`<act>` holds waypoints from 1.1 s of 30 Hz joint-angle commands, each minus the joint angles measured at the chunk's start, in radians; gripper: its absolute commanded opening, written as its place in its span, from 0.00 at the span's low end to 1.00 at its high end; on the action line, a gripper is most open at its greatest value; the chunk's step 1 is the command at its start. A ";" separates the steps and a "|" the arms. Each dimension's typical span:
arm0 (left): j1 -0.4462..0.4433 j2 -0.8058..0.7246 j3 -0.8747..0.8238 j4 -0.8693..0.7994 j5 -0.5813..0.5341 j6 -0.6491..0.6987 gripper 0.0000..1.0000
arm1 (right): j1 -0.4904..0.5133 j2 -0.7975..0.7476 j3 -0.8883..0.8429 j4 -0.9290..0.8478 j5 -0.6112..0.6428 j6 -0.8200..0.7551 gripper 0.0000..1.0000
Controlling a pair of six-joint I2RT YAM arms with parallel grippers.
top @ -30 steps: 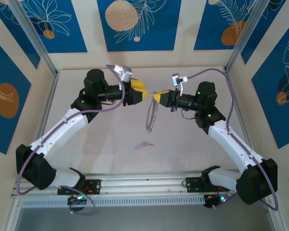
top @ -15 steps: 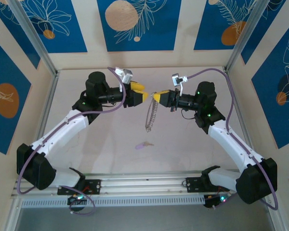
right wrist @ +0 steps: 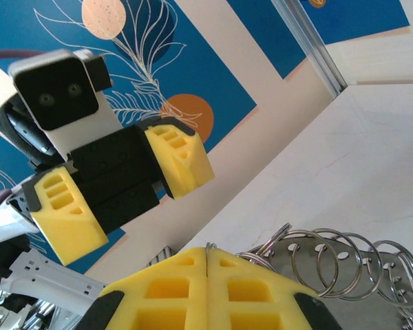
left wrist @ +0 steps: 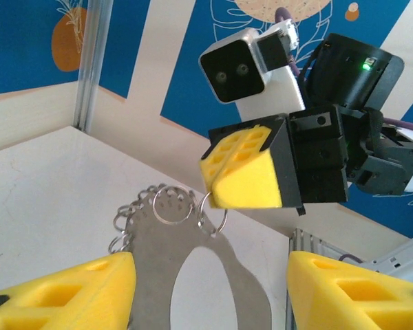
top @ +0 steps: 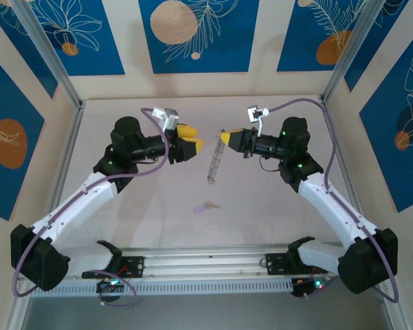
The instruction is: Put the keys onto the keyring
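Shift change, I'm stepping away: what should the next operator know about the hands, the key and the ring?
Right hand: shut on the keyring, which hangs from it.
Left hand: open, empty, facing the ring, apart from it.
Key: lying on the table, nearer the arm bases than the ring.
Done: ring held up.
Left: grasp the key and thread it on.

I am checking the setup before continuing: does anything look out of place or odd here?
Nothing looks damaged. The keyring hangs in the air from the shut right fingers, while the key lies alone on the table, away from the open left fingers.
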 commanded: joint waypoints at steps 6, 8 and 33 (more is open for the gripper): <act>-0.004 -0.014 -0.023 0.113 -0.123 -0.132 0.62 | 0.033 -0.024 -0.069 0.104 0.097 0.044 0.00; -0.003 0.008 -0.004 0.114 -0.120 -0.162 0.62 | 0.036 -0.023 -0.077 0.118 0.120 0.046 0.00; -0.004 0.044 -0.056 0.182 0.025 -0.222 0.61 | 0.011 0.059 -0.028 0.272 -0.077 0.123 0.00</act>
